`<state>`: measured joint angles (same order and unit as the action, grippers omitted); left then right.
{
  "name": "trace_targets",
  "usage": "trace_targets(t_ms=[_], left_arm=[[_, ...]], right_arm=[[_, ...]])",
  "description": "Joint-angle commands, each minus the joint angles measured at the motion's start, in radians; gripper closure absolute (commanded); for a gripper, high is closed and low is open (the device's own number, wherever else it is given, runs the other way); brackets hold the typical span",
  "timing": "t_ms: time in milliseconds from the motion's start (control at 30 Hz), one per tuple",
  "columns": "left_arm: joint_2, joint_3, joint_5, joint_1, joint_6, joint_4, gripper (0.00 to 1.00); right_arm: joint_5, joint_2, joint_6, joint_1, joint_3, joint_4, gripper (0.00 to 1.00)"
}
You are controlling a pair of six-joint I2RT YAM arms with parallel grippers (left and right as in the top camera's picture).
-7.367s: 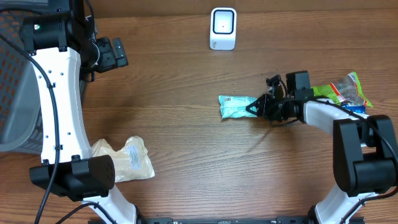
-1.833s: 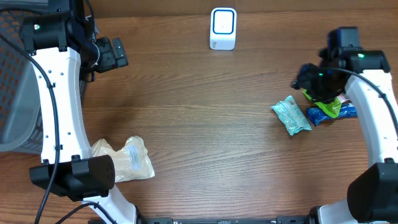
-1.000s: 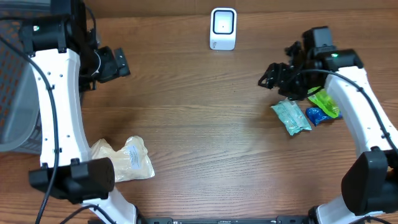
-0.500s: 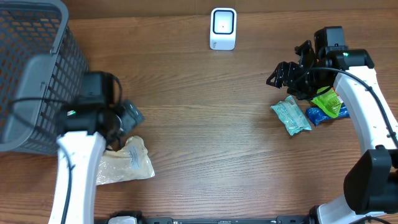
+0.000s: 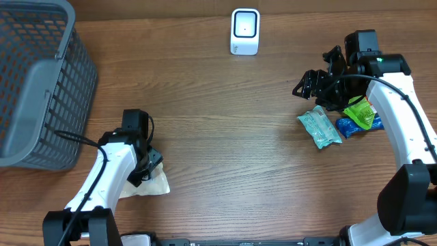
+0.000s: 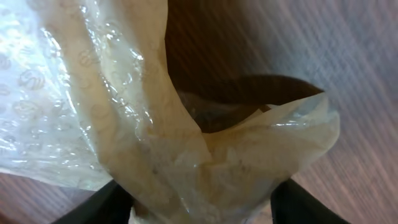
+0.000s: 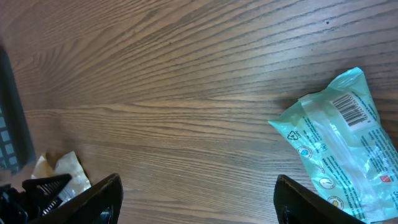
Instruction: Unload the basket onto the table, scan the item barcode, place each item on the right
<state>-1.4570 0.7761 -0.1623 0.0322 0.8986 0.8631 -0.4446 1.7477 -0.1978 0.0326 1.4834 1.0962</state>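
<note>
Beside the mesh basket (image 5: 42, 72), the left hand (image 5: 145, 168) straddles a bag (image 6: 134, 134).

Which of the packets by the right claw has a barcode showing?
The teal packet, left of the blue packet and green packet; its barcode faces up.

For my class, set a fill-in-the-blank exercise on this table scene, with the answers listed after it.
The teal packet shows a printed ___. The ___ arm's fingers straddle the crumpled plastic bag. The right arm's fingers stand apart and hold ___. Answers: barcode; left; nothing.
</note>
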Motion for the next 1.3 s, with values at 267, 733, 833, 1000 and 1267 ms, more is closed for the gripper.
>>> trace_targets(t_ms=[267,733,833,1000,1267], left_arm=[[-0.062,-0.027,0.333,-0.137,-0.533,-0.316,0.96],[-0.061,0.297,0.576,-0.354,-0.826,-0.137,0.2],[-0.061,0.36,0.506,-0.317,-0.752,-0.093,0.16],[-0.061,0.473,0.465,-0.214,-0.626,-0.033,0.16],[-0.061,0.477,0.347,-0.143,-0.512,-0.014,0.14]], right_arm=[[-0.002,-0.002,0.024,-0.005,0.001,0.001,0.22],[-0.005,-0.002,0.024,0.022,0.0,-0.019,0.14],[-0.005,0.003,0.034,0.046,0.0,-0.023,0.12],[-0.006,0.061,0.051,0.134,-0.012,-0.021,0.05],[-0.167,0.124,0.211,0.306,-0.117,-0.091,0.03]])
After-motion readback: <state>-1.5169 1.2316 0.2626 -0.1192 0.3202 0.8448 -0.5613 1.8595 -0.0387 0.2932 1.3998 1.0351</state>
